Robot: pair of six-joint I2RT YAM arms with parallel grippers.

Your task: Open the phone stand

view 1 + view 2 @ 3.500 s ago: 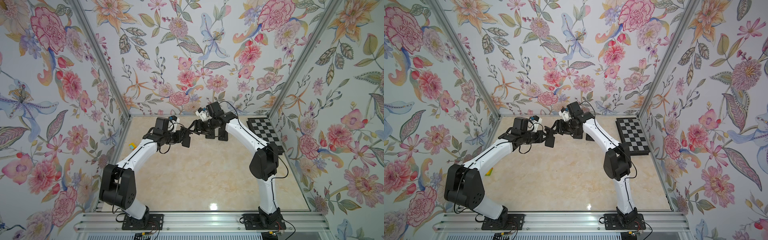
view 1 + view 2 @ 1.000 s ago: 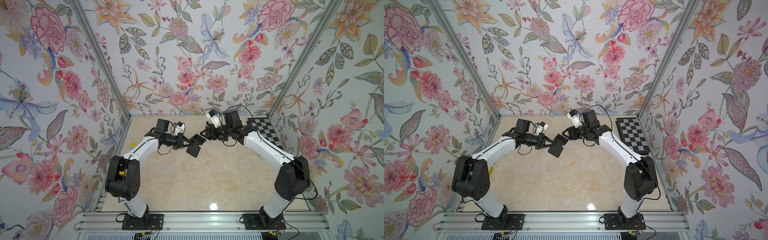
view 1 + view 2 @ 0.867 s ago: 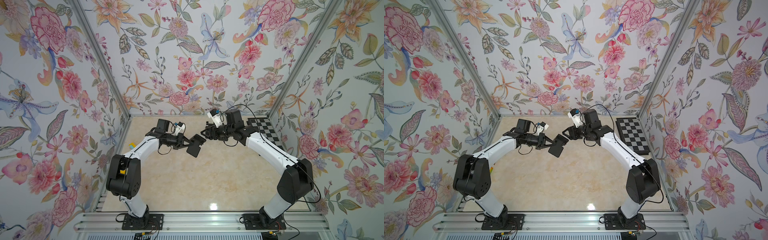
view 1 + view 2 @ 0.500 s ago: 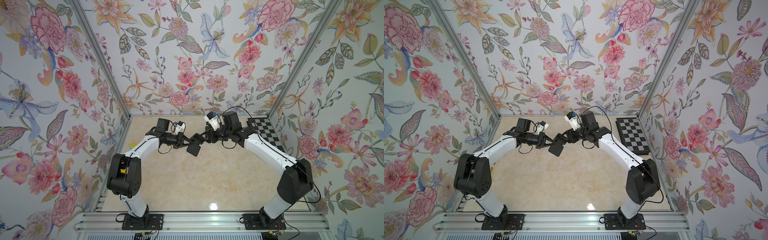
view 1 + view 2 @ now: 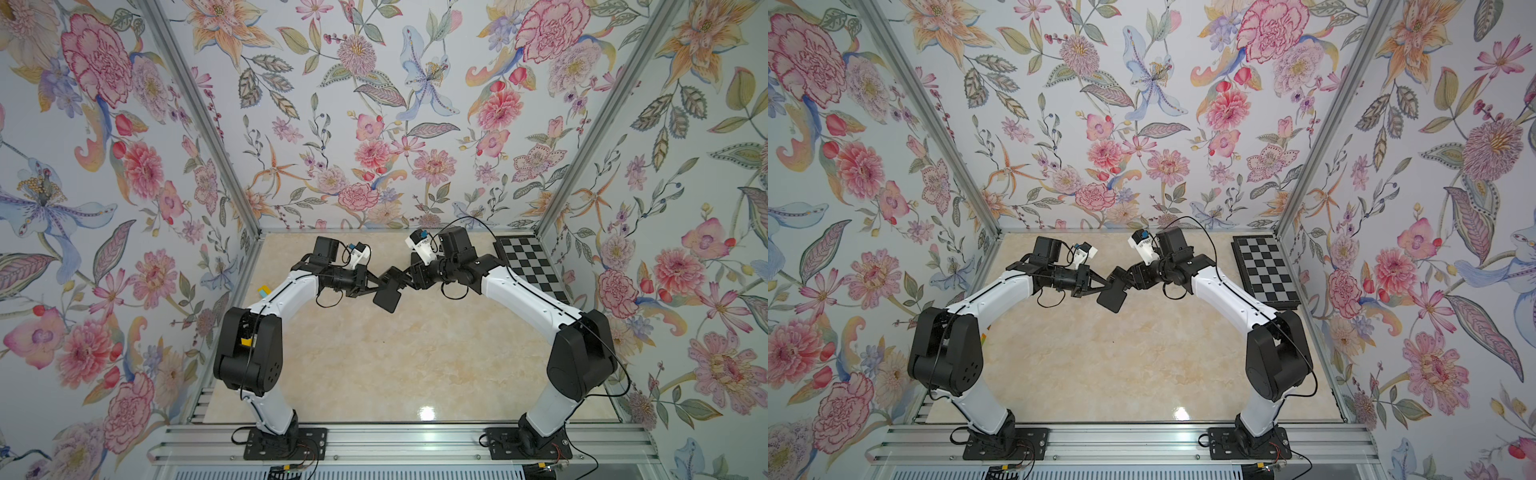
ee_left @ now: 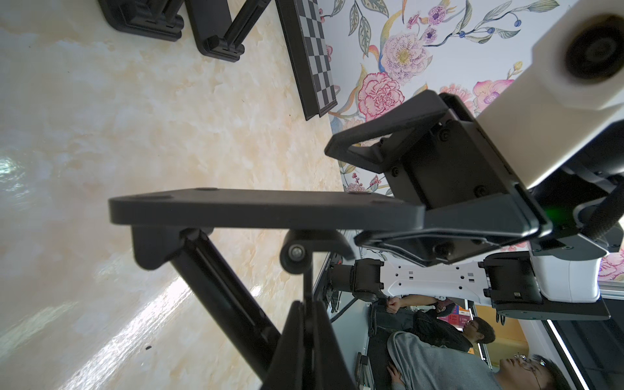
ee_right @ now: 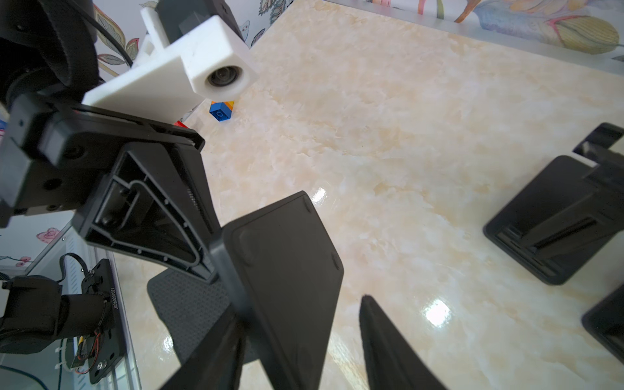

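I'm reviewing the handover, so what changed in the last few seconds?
The right gripper drew away from the phone stand toward its own side, then swung back; its open fingers now straddle the stand's base plate without clamping. The left gripper stayed shut on the stand, holding it above the table. The checkerboard has not moved.

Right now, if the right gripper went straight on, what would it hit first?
Most likely the phone stand: its flat plate, held by the left gripper, sits between the open jaws of the right gripper, though depth is unclear.
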